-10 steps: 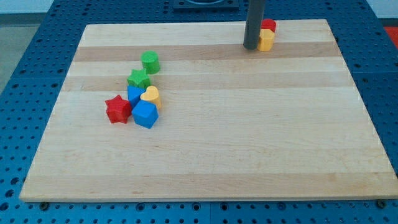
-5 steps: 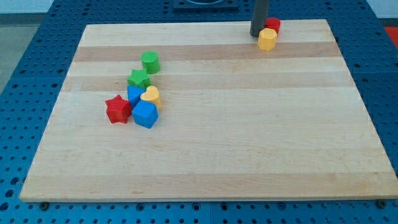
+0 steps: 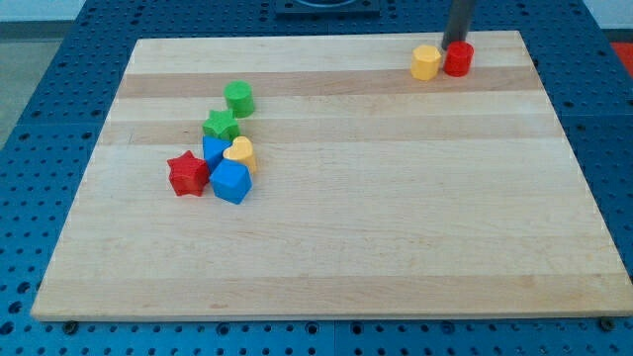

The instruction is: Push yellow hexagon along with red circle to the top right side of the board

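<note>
1. There is no claw on this arm, so no opening to judge: it ends in a dark rod, and my tip [image 3: 456, 44] stands at the view's top, touching or just behind the red circle [image 3: 458, 59].
2. The red circle sits just below my tip, side by side with the yellow hexagon [image 3: 426, 62], which lies to the view's left of it; a narrow gap shows between the two.
3. Both rest near the top right of the worktop [image 3: 396, 247], close to its far edge.
4. Risk, as I judge it: a push from behind the red circle alone could split the pair and leave the yellow hexagon behind.
5. Another risk: pressing further toward the edge or corner could slide a block off.
</note>
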### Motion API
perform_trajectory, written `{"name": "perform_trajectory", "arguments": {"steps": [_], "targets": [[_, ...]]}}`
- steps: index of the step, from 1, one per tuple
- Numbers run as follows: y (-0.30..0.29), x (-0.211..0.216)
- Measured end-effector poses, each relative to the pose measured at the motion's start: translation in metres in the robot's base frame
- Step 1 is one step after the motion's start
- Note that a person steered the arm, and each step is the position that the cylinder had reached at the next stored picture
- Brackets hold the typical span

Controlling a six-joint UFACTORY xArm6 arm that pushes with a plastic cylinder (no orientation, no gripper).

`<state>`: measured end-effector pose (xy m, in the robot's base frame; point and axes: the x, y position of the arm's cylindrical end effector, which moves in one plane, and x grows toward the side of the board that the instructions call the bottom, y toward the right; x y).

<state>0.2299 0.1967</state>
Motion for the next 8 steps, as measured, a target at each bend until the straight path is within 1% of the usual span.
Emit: {"name": "perform_trajectory", "arguments": {"steps": [1, 2, 4, 5, 6, 7, 8], "targets": [[0.005, 0.0], [0.004, -0.015], [-0.054, -0.035], [-0.09, -0.035], [-0.115, -0.011], [-0.115, 0.024], [-0.114, 0.024]]}}
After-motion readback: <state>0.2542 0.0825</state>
